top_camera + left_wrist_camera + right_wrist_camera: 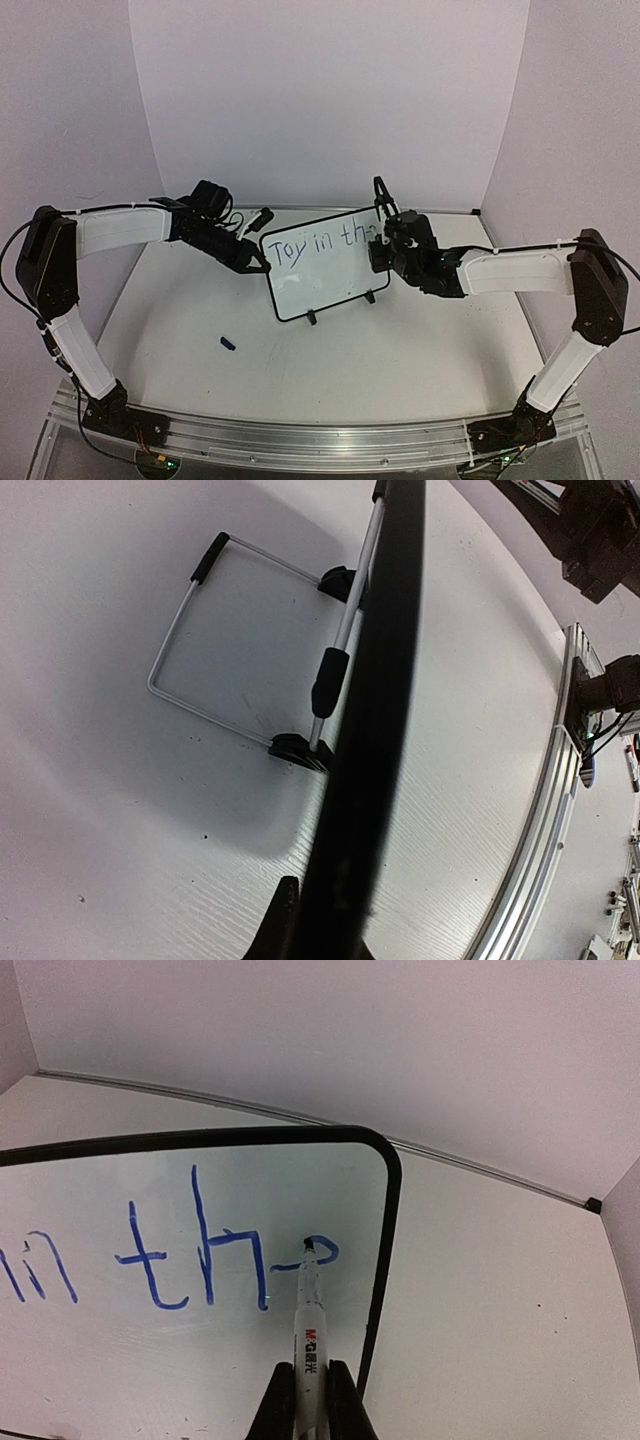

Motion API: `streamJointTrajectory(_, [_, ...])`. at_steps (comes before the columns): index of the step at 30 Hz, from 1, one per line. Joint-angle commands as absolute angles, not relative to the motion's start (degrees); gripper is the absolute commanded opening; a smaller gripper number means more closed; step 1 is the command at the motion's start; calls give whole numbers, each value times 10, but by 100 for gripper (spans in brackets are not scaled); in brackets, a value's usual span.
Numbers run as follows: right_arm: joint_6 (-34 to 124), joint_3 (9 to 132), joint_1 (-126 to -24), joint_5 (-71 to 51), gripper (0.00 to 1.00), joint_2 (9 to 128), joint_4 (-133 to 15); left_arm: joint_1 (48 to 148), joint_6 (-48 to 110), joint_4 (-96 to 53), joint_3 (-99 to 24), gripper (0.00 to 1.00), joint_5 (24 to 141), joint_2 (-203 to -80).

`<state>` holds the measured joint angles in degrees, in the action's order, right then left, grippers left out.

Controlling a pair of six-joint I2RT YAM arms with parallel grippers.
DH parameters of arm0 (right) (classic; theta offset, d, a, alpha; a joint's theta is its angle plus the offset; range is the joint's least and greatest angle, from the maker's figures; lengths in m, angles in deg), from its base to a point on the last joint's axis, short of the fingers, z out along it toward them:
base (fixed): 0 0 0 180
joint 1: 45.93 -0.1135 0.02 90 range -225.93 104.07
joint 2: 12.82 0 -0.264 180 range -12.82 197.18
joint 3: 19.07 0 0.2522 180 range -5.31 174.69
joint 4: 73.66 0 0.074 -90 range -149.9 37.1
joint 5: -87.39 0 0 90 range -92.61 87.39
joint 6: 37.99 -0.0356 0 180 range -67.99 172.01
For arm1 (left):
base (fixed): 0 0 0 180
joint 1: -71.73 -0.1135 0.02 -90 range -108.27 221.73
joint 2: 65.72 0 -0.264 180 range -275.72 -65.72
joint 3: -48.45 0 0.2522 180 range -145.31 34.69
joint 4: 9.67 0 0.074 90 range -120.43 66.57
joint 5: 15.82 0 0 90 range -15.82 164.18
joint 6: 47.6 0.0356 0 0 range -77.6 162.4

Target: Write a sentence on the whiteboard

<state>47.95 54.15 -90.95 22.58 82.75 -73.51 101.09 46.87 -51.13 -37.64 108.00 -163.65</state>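
Facing right pincer (pixel 309 1400) (gripping marker (pixel 311 1310)): whiteboard (pixel 100 1360).

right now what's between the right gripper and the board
The marker: the right gripper is shut on it and its tip touches the board, seen in the right wrist view.

The black-framed whiteboard (pixel 330 288) stands upright; its blue sentence (pixel 322 242) reads "Toy in th".

A lab booth: white backdrop (pixel 330 100), aluminium mounting rail (pixel 300 440).
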Motion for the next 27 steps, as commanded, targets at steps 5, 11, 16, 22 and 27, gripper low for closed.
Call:
streamJointTrajectory(5, [463,524,-907,187,0,825,-744,1013,476,-525,-394,0,1042,-1649])
streamJointTrajectory(11, [458,519,-907,190,0,826,-738,1013,476,-525,-394,0,1043,-1650])
streamJointTrajectory(16, [448,512,-907,200,0,830,-735,1013,476,-525,-393,0,1043,-1650])
streamJointTrajectory(22, [448,519,-907,233,0,833,-724,1013,476,-525,-394,0,1043,-1650])
streamJointTrajectory(27, [455,538,-906,260,0,843,-715,1013,476,-525,-394,0,1042,-1650])
